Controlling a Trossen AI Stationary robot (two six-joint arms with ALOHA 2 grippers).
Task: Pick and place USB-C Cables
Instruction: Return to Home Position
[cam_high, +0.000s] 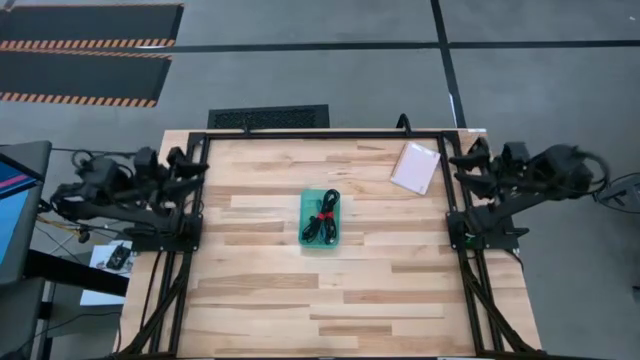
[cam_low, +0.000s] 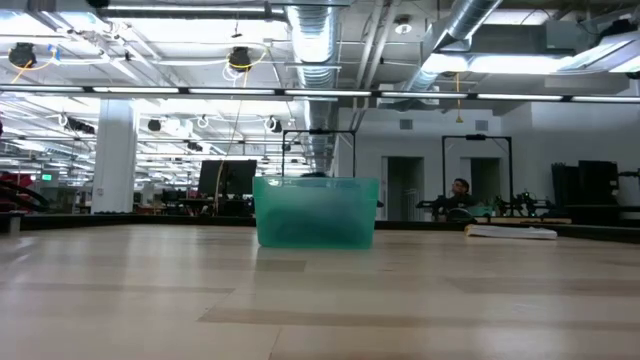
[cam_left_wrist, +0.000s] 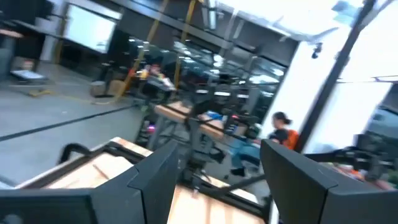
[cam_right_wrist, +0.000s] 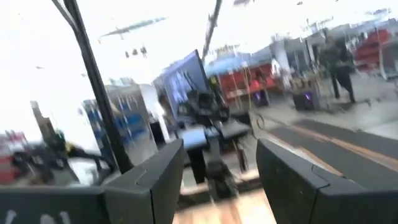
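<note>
The USB-C cables are black bundled cords, one with a red tie, and they lie inside a translucent teal tray at the table's middle. The low view shows the tray standing on the wood; the cables inside it do not show there. My left gripper is raised at the table's left edge, far from the tray, with its fingers apart. My right gripper is raised at the right edge, also open. Neither touches anything.
A pale flat packet lies on the table near the far right corner, also seen in the low view. A black frame runs around the table's edges. Bare wood lies all around the tray. A person sits in the room behind.
</note>
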